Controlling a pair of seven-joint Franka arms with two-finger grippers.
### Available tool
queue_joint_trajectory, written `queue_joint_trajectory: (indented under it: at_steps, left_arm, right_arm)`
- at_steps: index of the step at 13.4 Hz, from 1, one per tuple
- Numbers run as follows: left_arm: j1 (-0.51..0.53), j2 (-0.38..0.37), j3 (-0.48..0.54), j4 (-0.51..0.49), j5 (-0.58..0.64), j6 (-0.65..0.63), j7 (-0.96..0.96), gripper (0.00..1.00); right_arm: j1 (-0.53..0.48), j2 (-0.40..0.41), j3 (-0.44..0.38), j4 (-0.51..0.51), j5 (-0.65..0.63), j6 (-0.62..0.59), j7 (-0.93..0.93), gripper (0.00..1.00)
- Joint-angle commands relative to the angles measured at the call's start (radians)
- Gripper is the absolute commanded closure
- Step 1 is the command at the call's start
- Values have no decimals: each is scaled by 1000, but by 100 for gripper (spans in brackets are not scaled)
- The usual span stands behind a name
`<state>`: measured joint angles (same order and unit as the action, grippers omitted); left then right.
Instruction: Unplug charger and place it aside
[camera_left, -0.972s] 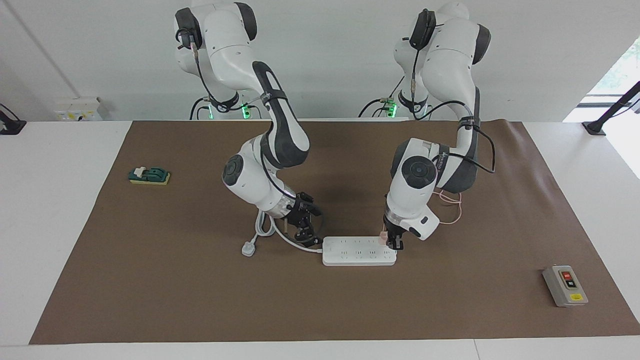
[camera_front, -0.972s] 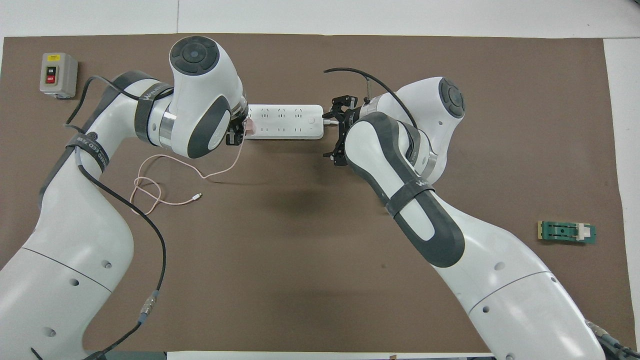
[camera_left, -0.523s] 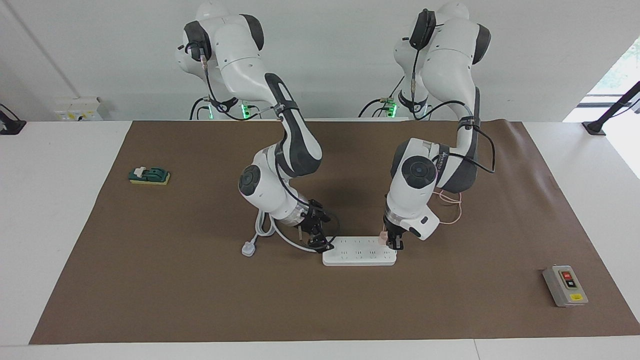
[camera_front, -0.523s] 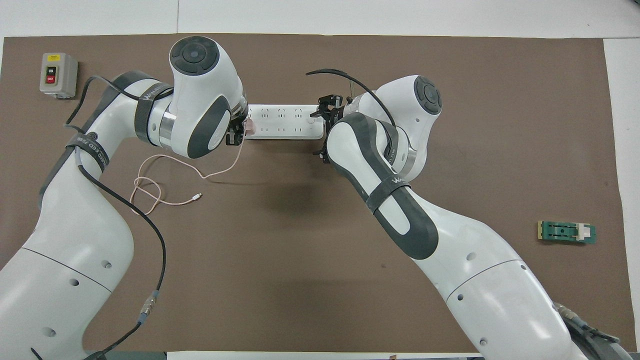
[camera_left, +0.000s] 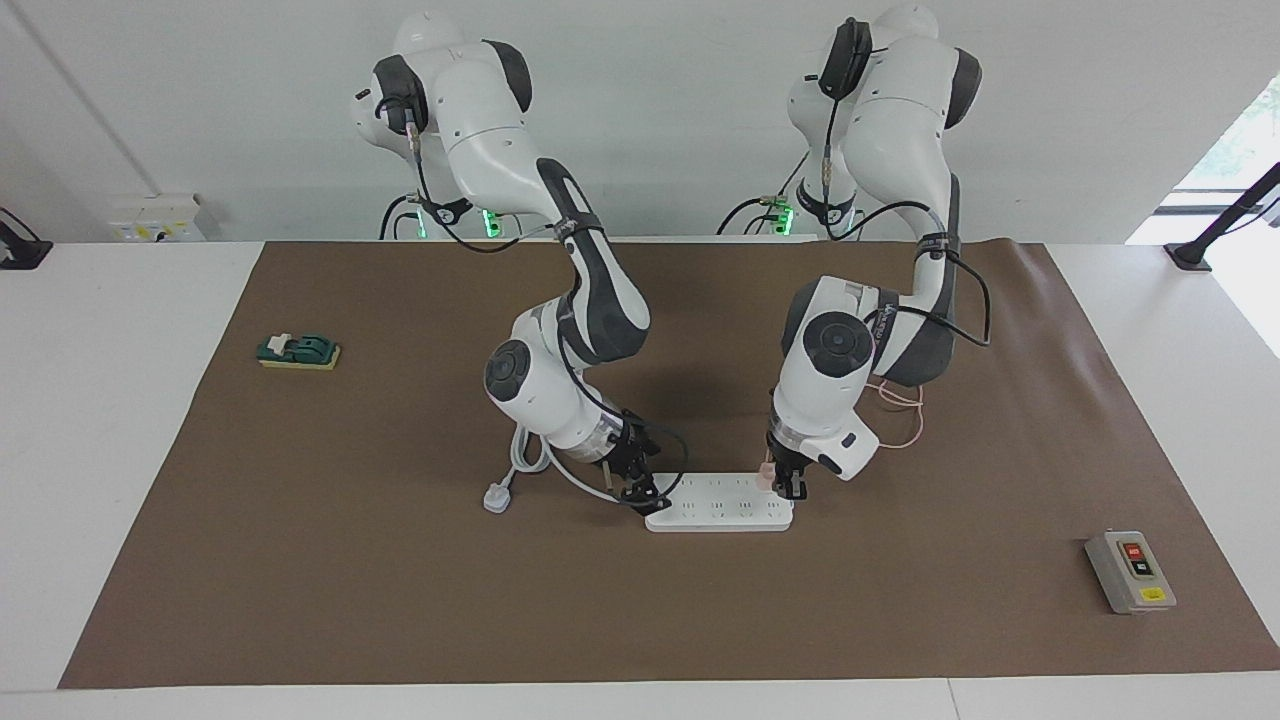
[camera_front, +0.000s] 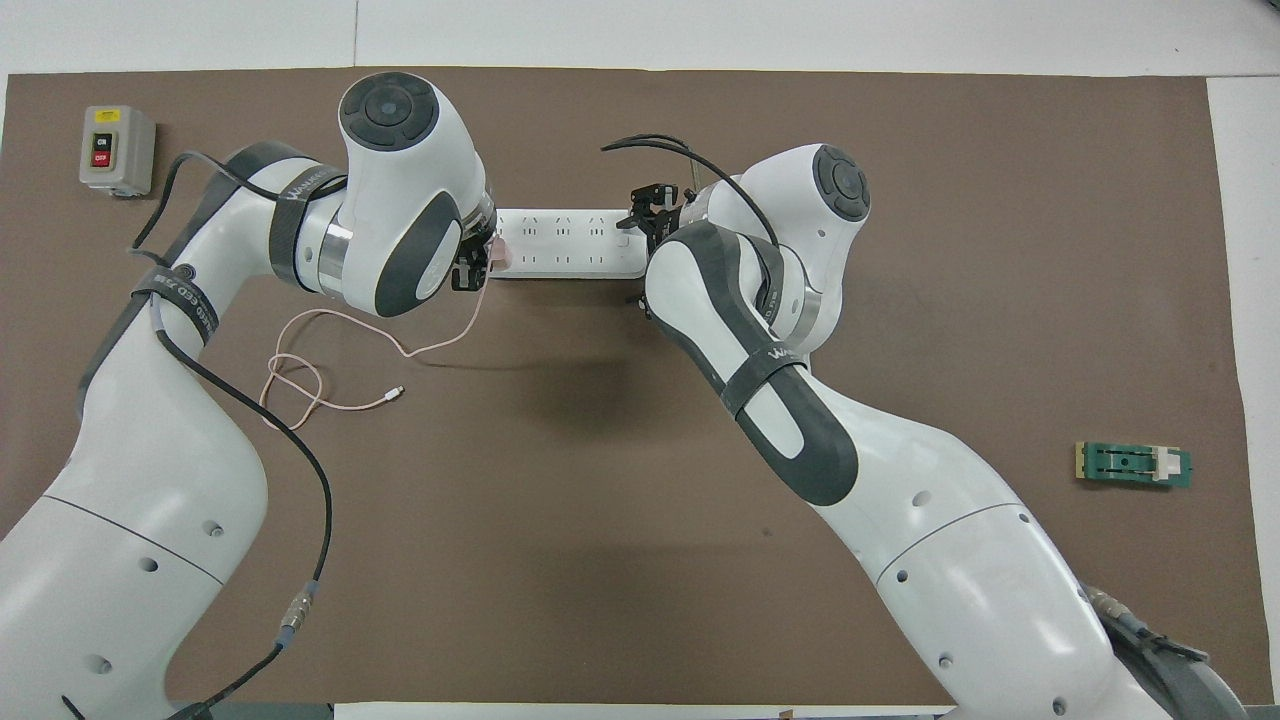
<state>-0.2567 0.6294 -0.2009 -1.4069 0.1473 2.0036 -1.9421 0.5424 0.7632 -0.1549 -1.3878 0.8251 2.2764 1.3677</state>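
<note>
1. On the power strip (camera_left: 718, 502), at its end toward the left arm, sits the pink charger (camera_left: 764, 479), plugged in.
2. Bent steeply down, the left gripper (camera_left: 786, 488) is clamped tight on the charger.
3. At the strip's other end, the right gripper (camera_left: 640, 493) reaches slantwise to the strip; its jaws stand wide open.
4. Both views show the charger's cable (camera_front: 330, 352) looping nearer the robots than the strip.

I count one charger (camera_left: 764, 479), one power strip (camera_left: 720, 512), one switch box (camera_left: 1130, 571), one green block (camera_left: 298, 351), on one brown mat (camera_left: 400, 600).
</note>
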Motion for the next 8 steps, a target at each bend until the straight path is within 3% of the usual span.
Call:
queue_joint_trajectory:
  at_steps: [1, 8]
  left_arm:
    - [-1, -17, 12, -20, 25, 12, -15, 100]
    - [-1, -10, 12, -18, 58, 15, -8, 100]
  right_arm:
    - [-22, 47, 2, 87, -20, -46, -12, 0]
    - [-62, 111, 2, 165, -46, -48, -24, 0]
